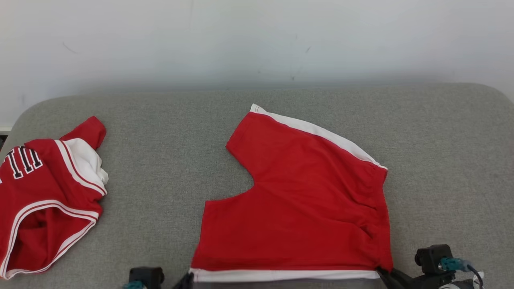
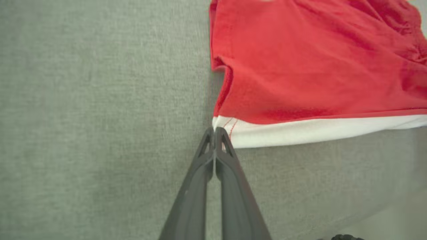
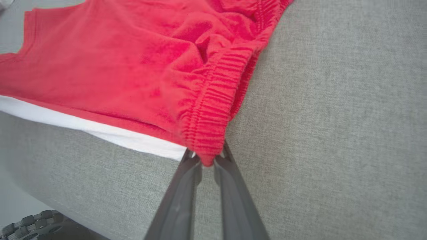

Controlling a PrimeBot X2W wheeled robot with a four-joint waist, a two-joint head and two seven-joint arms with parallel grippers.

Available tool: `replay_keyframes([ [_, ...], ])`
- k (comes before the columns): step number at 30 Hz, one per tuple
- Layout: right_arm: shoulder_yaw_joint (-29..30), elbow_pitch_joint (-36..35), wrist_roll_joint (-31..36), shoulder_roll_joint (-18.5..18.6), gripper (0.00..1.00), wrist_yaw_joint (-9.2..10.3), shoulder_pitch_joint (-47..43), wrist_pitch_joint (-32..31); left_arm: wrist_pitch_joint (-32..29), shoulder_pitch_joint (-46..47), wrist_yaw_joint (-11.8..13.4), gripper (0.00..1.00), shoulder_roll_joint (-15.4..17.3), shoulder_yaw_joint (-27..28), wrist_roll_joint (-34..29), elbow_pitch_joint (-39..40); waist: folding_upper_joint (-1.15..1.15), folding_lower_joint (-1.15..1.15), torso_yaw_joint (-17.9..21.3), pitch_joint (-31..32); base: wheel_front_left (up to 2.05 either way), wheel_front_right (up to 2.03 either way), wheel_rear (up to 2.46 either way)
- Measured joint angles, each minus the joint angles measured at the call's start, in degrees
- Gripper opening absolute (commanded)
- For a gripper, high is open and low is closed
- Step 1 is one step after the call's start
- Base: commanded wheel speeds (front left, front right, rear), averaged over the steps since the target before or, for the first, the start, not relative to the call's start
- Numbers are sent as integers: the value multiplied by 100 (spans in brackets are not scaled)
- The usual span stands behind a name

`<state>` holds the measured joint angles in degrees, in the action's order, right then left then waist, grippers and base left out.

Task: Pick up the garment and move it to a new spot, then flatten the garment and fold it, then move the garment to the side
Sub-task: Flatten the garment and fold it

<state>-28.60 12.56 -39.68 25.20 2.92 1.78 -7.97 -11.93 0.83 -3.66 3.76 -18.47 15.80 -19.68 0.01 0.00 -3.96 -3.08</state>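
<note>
Red shorts lie spread on the grey bench, right of centre. The left gripper has its jaws clamped tight on the white hem's corner. The right gripper pinches the elastic waistband corner, jaws nearly together.

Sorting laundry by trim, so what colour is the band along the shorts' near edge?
White, on red shorts; the left wrist view shows the band best.

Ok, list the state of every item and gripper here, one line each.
Red shorts with white trim: spread out on the grey fabric cushion, unfolded.
Red jersey with white-striped edges: crumpled, at left.
Left gripper: shut, tips at the white hem corner.
Right gripper: shut on the shorts' elastic waistband corner.
</note>
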Motion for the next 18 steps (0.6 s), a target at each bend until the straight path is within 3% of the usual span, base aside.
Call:
replay_keyframes([
  [9, 240, -503, -412, 109, 0, -202, -133, 74, 387, -94, 118, 0, 236, 208, -108, 923, 0, 0, 34, 45, 0, 0, 0],
  [18, 537, -1094, -982, 267, 0, -345, -115, -222, 243, 171, -101, 0, 561, 291, 12, 1564, -1, 0, 160, -93, 0, 0, 0],
])
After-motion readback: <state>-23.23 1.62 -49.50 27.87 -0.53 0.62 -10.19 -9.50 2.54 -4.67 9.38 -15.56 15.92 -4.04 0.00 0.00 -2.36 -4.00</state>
